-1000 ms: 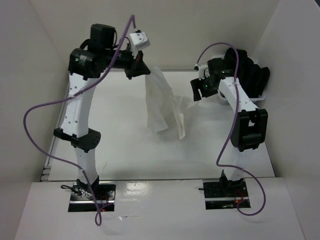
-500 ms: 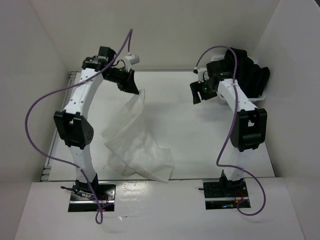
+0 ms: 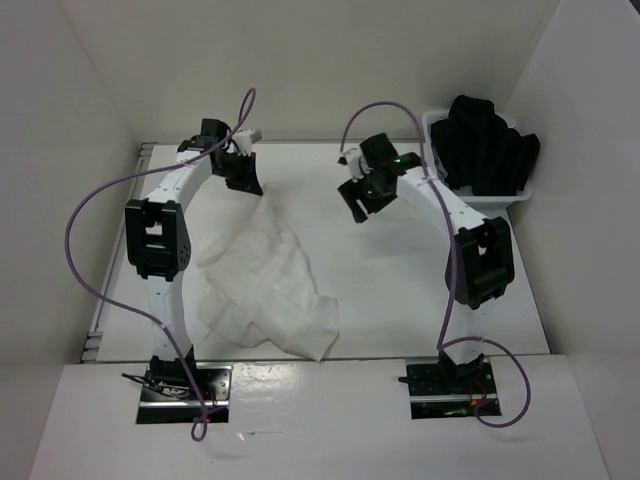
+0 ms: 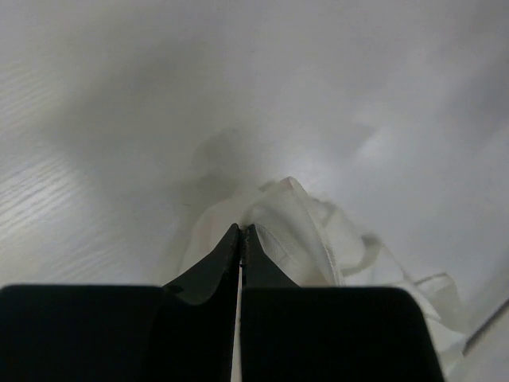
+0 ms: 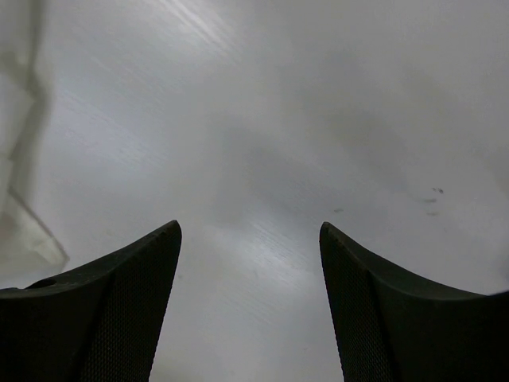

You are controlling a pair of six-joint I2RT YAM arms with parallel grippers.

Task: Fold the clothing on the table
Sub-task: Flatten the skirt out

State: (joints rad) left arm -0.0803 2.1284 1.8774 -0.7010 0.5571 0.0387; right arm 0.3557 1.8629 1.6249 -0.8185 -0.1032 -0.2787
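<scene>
Clothing [image 3: 265, 290] looks thin, limp and light, so with your left end effector [image 3: 247, 183] clenched on its twelve-o'clock corner, pinch the four-o'clock edge with the released right end effector [image 3: 357, 200].

Plain white walls [image 3: 400, 60], soft even light

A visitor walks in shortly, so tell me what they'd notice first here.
The crumpled white clothing sprawled across the table's left half, its far corner pinched in the left arm's shut jaws. Next, the heap of black garments in the white basket at the far right corner, while the right arm's jaws hang open over bare tabletop.
</scene>
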